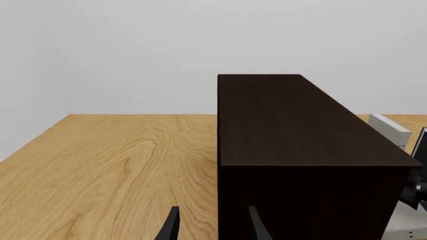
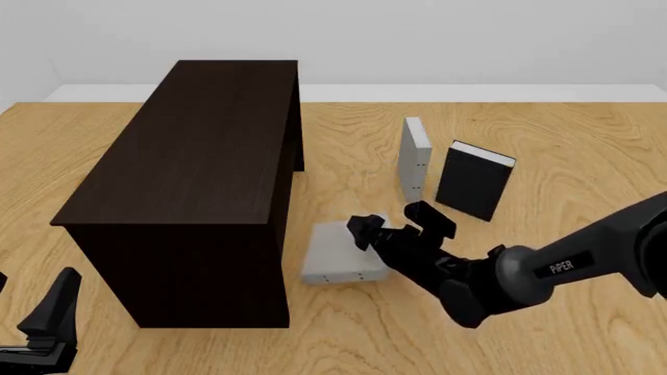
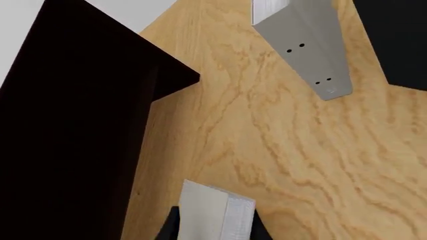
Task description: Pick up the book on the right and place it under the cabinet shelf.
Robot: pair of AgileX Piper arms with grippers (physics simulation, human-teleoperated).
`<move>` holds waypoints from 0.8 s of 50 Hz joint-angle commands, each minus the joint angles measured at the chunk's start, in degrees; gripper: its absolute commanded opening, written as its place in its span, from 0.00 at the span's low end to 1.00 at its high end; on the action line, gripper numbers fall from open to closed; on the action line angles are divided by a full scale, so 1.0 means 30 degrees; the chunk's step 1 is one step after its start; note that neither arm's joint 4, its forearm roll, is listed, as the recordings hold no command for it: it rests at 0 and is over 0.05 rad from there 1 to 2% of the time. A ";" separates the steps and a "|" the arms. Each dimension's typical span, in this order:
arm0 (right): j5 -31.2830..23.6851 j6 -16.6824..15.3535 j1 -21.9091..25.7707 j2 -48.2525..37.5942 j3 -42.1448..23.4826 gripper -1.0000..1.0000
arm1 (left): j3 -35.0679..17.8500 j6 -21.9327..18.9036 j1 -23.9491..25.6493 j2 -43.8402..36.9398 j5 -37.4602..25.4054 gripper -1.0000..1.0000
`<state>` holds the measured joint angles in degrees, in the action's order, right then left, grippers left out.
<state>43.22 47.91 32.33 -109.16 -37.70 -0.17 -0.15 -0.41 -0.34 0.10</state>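
The book (image 2: 339, 254) lies flat on the table (image 2: 563, 141) just beside the cabinet (image 2: 187, 156), against the right side near its front corner. Whether any of it is already under the shelf I cannot tell. It is a stiff hardcover that should not bend or sag. It looks light enough for one arm, though the smooth cover may slip in a shallow pinch. The surest hold is probably across its thickness at the edge turned away from the cabinet, so the far edge can go into the hollow first. The right gripper (image 2: 398, 226) sits low over that outer edge. Its arm reaches in from the side away from the cabinet, with the wrist pitched down and pointing at the cabinet. In the right wrist view the dark fingers (image 3: 171, 224) flank the book's near end, but I cannot tell whether they press on it or stand clear. The left gripper (image 1: 213, 222) waits in front of the cabinet's near end, jaws apart with nothing between them. An upright grey book (image 2: 414, 160) and a black book (image 2: 474, 181) stand farther out from the cabinet's right side.
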 commanded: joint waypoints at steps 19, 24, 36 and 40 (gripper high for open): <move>-0.4286 -0.3761 -0.1642 0.2331 -0.0555 1.00 | 0.0013 0.0000 -0.0003 0.0037 -0.0023 1.00; -0.5592 -0.5027 -0.1833 0.2803 -0.0806 1.00 | 0.0010 -0.0001 -0.0004 0.0044 -0.0034 1.00; -0.8526 -0.8310 -0.3013 0.4116 -0.1301 1.00 | 0.0001 0.0001 -0.0006 0.0058 -0.0055 1.00; -0.8788 -0.8717 -0.3098 0.4361 -0.1168 1.00 | 0.0001 -0.0006 -0.0004 0.0057 -0.0057 1.00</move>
<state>21.58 27.19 24.75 -98.72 -40.90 -0.16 -0.15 -0.42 -0.18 -0.04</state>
